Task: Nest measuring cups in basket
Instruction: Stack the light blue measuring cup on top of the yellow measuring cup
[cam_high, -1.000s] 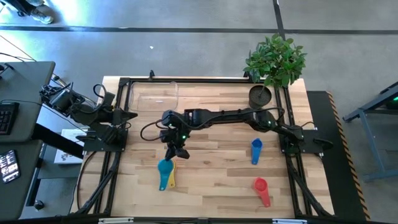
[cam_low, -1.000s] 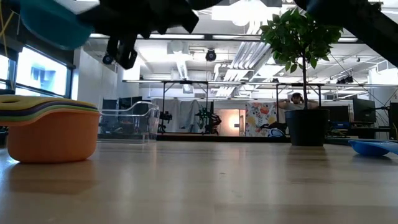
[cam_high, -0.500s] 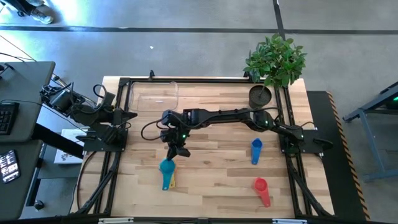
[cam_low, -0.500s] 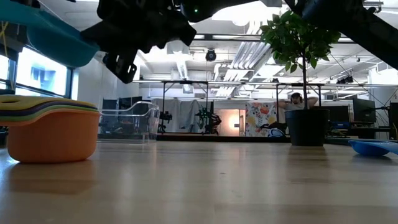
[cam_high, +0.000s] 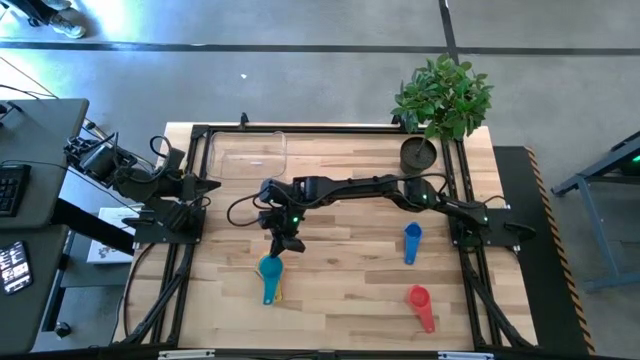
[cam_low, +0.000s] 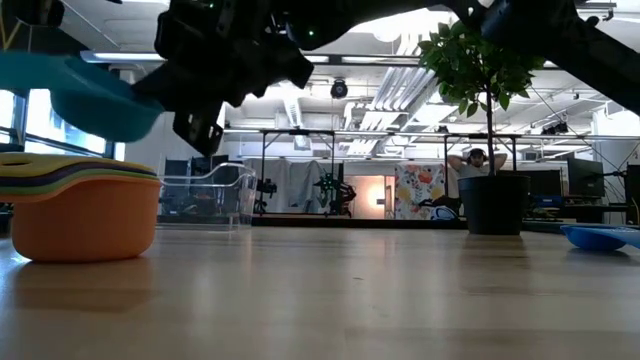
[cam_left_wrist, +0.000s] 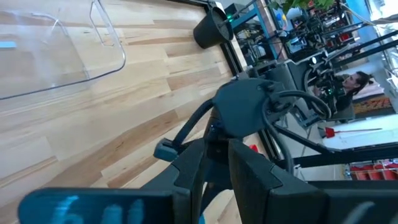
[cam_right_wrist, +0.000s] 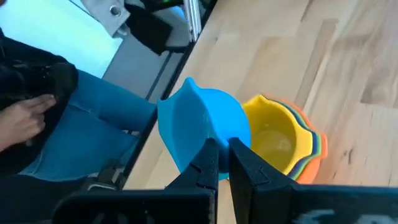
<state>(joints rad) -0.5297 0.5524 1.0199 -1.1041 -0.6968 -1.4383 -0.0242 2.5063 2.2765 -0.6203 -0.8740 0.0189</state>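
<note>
My right gripper is shut on the light blue measuring cup and holds it just above a nested stack of cups, yellow on top of orange, green and purple, standing on its base left of the table's middle. The dark blue cup and the red cup lie apart on the table's right half. The clear basket stands at the far left. My left gripper is drawn back at the table's left edge, slightly open with nothing in it. My right gripper pinches the light blue cup at the bowl's rim, on the side away from its handle. The fingers slant down from the table's far side. The cup hangs tilted, lifted clear over the stack.
A small dark pot and a leafy plant stand at the far right corner. A person in jeans sits by the table's near side. Bare wood lies between the stack and the dark blue cup.
My right gripper has sunk toward the stack with the light blue cup, rolling slightly. The cup has come lower and now covers the stack from above, still clear of it.
</note>
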